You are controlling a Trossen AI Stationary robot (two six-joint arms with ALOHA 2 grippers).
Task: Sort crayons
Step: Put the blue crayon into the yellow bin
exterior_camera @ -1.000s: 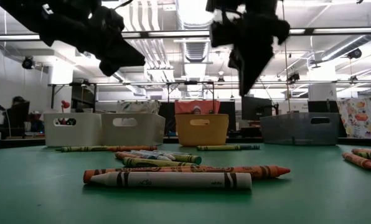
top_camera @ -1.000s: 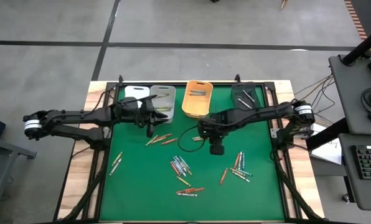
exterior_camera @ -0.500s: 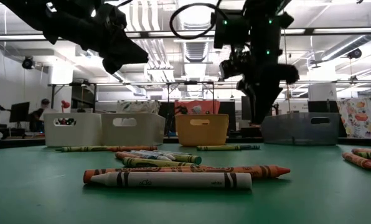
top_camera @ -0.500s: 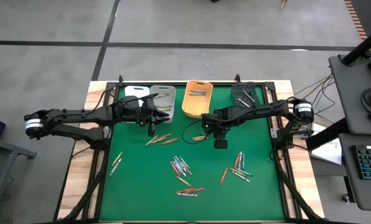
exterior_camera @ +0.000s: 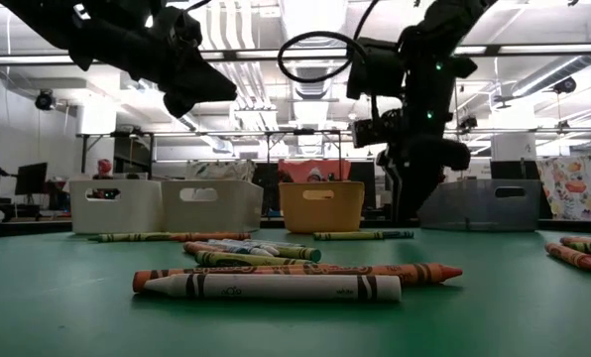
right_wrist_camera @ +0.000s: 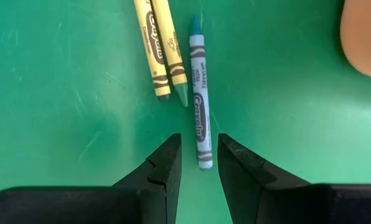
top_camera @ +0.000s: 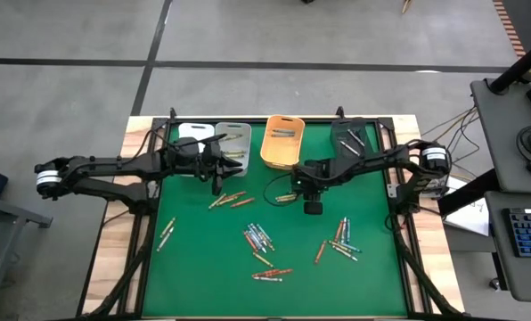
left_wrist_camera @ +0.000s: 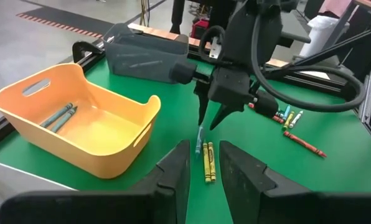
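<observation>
Nearest, we see crayons (exterior_camera: 276, 286) scattered on the green surface (top_camera: 194, 267). Mid-surface, the right gripper (right_wrist_camera: 197, 163) hangs fingers parted, released, straddling one end of a blue crayon (right_wrist_camera: 200, 112) beside two yellow crayons (right_wrist_camera: 155, 46). Farther back, the left gripper (top_camera: 214, 185) hovers near the grey bin (top_camera: 234, 143); we cannot tell its state.

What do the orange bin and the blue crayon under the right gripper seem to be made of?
The orange bin looks like moulded plastic with a smooth, slightly matte finish: thin even walls, rounded corners and a cut-out handle slot. The blue crayon seems to be wax in a printed paper wrapper: a bare coloured tip shows beyond a sleeve with dark bands and lettering. The right gripper is open over it.
</observation>
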